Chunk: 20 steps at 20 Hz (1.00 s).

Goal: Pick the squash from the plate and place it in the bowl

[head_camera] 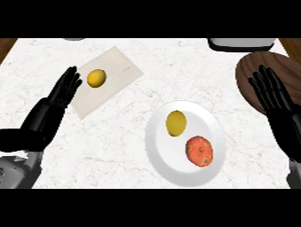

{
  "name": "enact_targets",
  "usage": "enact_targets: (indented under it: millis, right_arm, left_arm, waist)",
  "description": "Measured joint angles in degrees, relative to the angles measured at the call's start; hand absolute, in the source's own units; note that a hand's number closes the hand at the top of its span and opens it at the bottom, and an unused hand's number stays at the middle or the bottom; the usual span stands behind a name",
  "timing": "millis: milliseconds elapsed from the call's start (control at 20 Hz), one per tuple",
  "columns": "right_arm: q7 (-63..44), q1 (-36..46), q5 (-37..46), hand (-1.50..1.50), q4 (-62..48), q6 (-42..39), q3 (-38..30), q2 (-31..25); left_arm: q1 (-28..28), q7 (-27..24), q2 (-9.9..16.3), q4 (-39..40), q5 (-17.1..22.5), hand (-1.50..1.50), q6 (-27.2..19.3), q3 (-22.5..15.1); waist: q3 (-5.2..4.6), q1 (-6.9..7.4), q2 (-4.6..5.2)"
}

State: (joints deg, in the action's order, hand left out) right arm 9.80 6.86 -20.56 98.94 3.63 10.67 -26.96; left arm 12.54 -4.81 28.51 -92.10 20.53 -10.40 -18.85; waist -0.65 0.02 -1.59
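The yellow squash (176, 123) lay on the white plate (160, 153) beside an orange fruit (200, 151). The dark wooden bowl (297, 77) sat to the right. Both the left hand (64, 91) and right hand (271, 91) were open, holding nothing, above the bench (113, 146).

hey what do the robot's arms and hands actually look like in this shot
Each robot hand, left and right, is glossy black with slim, segmented fingers and a thick thumb. The black casing runs down past the wrists, then grey forearm shells with dark recessed details show at the lower corners. No cables or markings are visible.
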Motion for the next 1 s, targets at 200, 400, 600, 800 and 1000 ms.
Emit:
enact_targets:
  millis: [200, 400, 600, 800, 1000]
  right_arm:
    - [-1.89, -1.74, 2.44, 1.5, 2.29, 1.17, 0.27, 1.63]
    - [-3.06, -3.6, 11.83, 1.5, 0.64, 4.12, 1.18, -1.88]
    - [-1.58, -4.12, 16.56, -1.5, -6.29, 7.8, 5.82, 4.55]
    - [-1.91, -0.83, 23.72, -1.5, -10.38, 8.61, 8.77, 5.19]
    - [-8.06, 3.18, 31.17, -1.5, -10.5, 6.28, 12.33, 1.15]
  left_arm:
    - [-0.81, 0.55, -1.78, -0.07, -2.32, 0.0, 1.13, -0.4]
    - [-1.13, 2.04, -2.87, 1.74, -2.79, 0.0, 2.91, -1.74]
    - [-1.28, 4.0, -5.81, 2.21, -3.89, 0.0, 2.85, -4.32]
    - [-1.32, 4.72, -6.59, 2.64, -4.35, 0.0, 4.36, -3.96]
    - [-1.09, 4.73, -7.96, 3.61, -5.07, 0.0, 4.22, -4.33]
  waist:
    - [0.41, -0.11, 0.96]
    - [0.21, -0.73, 1.47]
    - [0.51, -0.06, 1.67]
    - [0.59, 0.14, 1.66]
    - [0.56, 0.25, 1.6]
